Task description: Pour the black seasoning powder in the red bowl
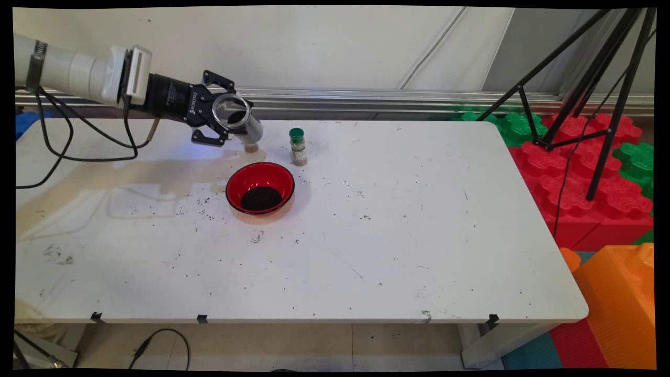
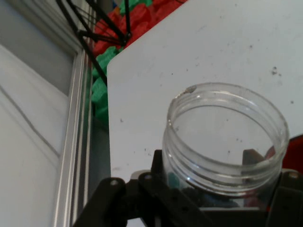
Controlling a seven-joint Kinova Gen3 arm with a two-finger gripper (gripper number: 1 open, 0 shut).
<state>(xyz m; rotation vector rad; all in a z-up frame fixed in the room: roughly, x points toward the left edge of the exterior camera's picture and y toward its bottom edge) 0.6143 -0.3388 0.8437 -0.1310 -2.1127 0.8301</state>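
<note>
1. Now my tool point(image 1: 222, 123) is clamped round a clear open jar point(image 2: 226, 137), tilted above the bench point(image 1: 419, 235).
2. Red bowl point(image 1: 260, 187) sits just below; green-capped bottle point(image 1: 298, 147) beside.

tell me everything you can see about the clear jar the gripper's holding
The jar is a clear, plastic-looking container with a threaded neck and no lid. It looks to have a small heap of dark grains inside. The gripper is clamped around it, holding it tilted above the table's far side, open mouth angled toward the camera. It hangs just behind the red bowl of dark grains and left of the green-capped spice bottle, touching neither.
</note>
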